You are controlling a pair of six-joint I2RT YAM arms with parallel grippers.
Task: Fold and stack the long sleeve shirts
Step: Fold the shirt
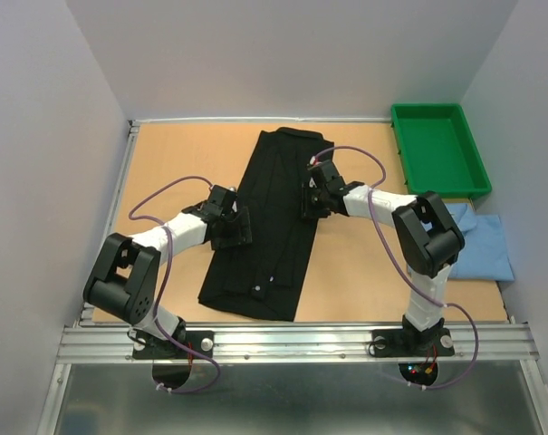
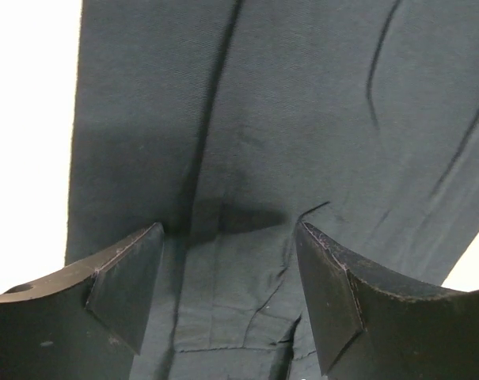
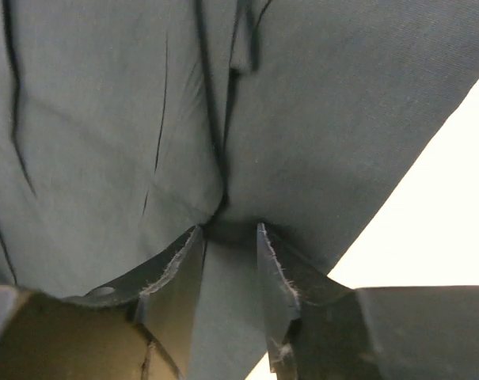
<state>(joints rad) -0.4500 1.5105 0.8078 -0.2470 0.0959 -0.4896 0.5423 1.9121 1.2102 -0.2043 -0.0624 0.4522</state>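
**Both arms on black shirt, blue shirt off to the side**

The black shirt (image 1: 269,227) lay mid-desk as a long narrow strip, already folded lengthwise. It ran from near the far edge of the desk (image 1: 165,163) down towards the near edge, with its lower end angled a bit left. Small white buttons showed close to the near end.

The left gripper (image 1: 233,227) sat at the strip's left edge, about halfway along. In the left wrist view its jaws stood wide apart, tips down on the cloth, nothing clamped between them.

The right gripper (image 1: 312,204) sat at the strip's right edge, a little farther back than the left one. In the right wrist view its jaws were close together, with a gap still between them and creases running away from the tips.

The light blue shirt (image 1: 486,245) lay bunched at the right edge of the desk, partly hidden behind the right arm. The green tray (image 1: 437,145) sat in the far right corner, just beyond the blue shirt.
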